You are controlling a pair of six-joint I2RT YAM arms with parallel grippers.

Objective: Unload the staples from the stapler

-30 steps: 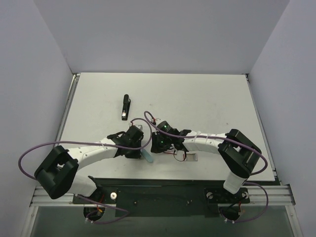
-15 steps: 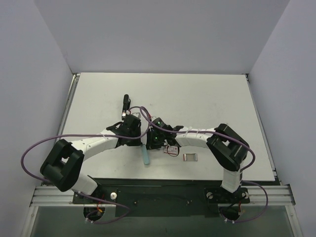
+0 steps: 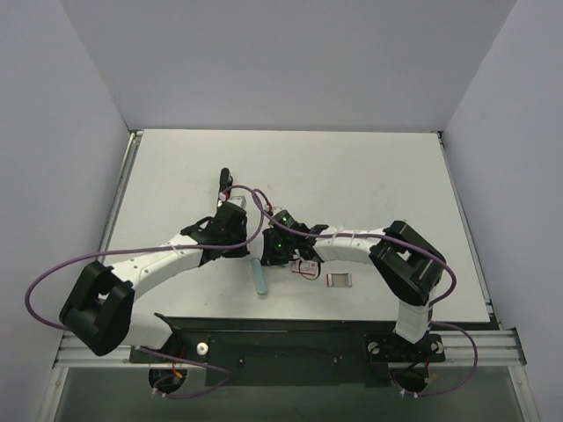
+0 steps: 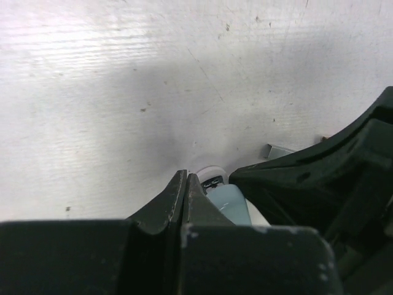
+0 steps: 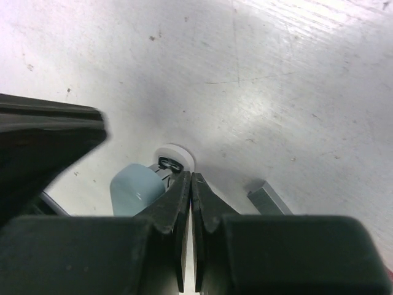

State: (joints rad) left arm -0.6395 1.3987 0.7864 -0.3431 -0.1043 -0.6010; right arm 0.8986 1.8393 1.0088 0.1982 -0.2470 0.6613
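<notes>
- My left gripper [image 4: 186, 178] is pinched fully together, holding nothing, tips right by the blue stapler [image 4: 227, 200].
- Same for my right gripper [image 5: 191, 177].
- I see the staples [image 3: 339, 280] lying on the table [image 3: 369, 176], apart from it.

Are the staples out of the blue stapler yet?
Partly, it seems. A silvery strip of staples lies on the table, apart from the blue stapler. The left gripper and the right gripper are shut, tips at the stapler's white end. Left to do: I cannot see whether more staples are inside.
</notes>
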